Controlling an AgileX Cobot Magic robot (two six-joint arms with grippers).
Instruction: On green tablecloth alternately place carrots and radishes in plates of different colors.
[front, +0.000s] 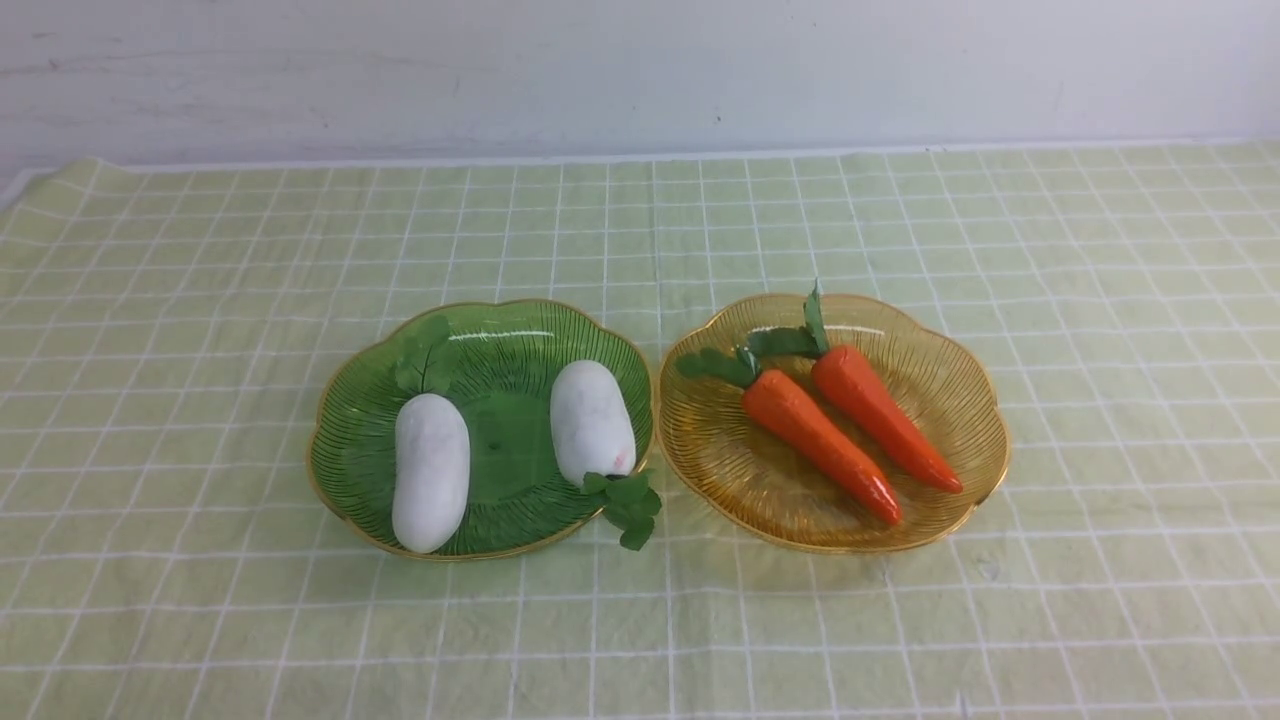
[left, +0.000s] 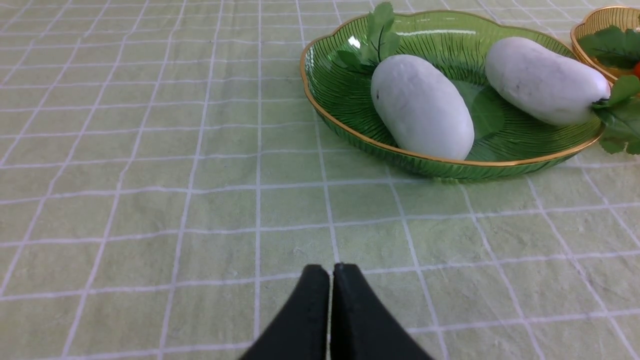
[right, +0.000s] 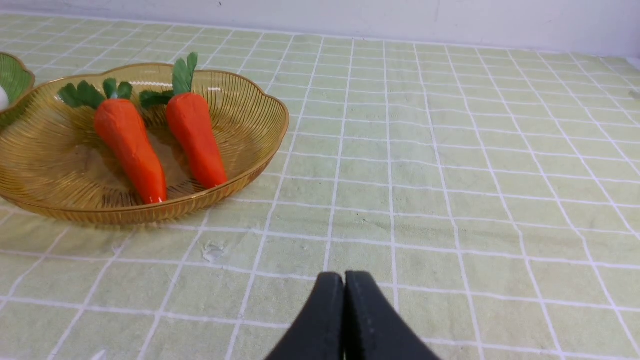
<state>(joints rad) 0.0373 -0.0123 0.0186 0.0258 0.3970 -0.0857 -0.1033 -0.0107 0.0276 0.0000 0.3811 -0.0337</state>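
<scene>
The green tablecloth (front: 640, 620) covers the table. The green plate (front: 490, 330) at centre left holds two white radishes, one on its left (front: 431, 485) and one on its right (front: 592, 422). The amber plate (front: 940, 385) at centre right holds two orange carrots, one nearer the middle (front: 820, 445) and one to its right (front: 885, 417). No gripper shows in the front view. My left gripper (left: 331, 272) is shut and empty over the cloth, short of the green plate (left: 500, 167). My right gripper (right: 344, 280) is shut and empty over the cloth, beside the amber plate (right: 240, 120).
A white wall (front: 640, 70) rises just behind the cloth's far edge. A small wrinkle or mark (right: 214, 251) sits in the cloth near the amber plate.
</scene>
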